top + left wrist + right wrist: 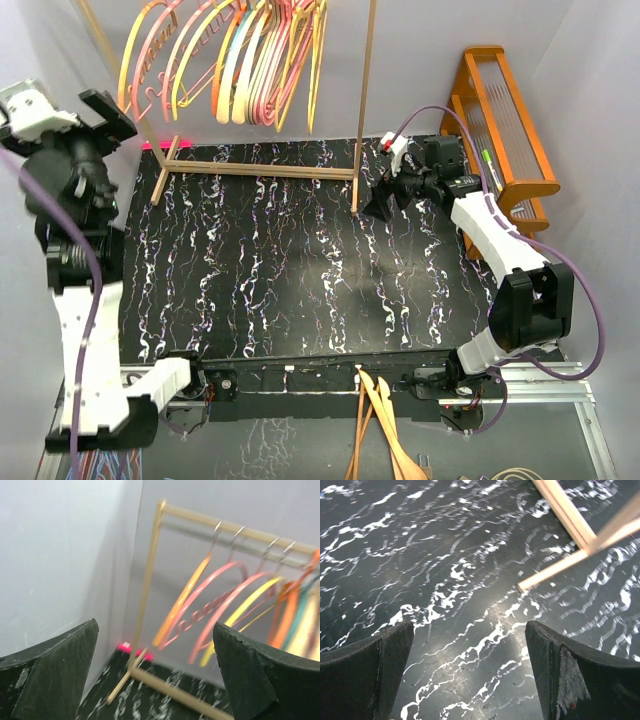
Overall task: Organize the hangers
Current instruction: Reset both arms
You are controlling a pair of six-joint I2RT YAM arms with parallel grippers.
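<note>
My jaws look matt black, plastic-like, scuffed and rough along the edges. Under the right pair the worktop [445, 545] shines: glossy black with white marble veining and a soft glare across it. Ahead, the rack [150, 575] is pale bare wood, smooth. The hangers [182, 600] read as smooth coloured plastic, their hooks [239, 531] bright metal. Far right, an orange stand [527, 186]: varnished wood, glossy.

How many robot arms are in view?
2. The left arm is raised by the left post of the rack; the right arm reaches low by its right foot. None hidden.

Robot lab — arms [85, 330] on table [300, 280]
</note>
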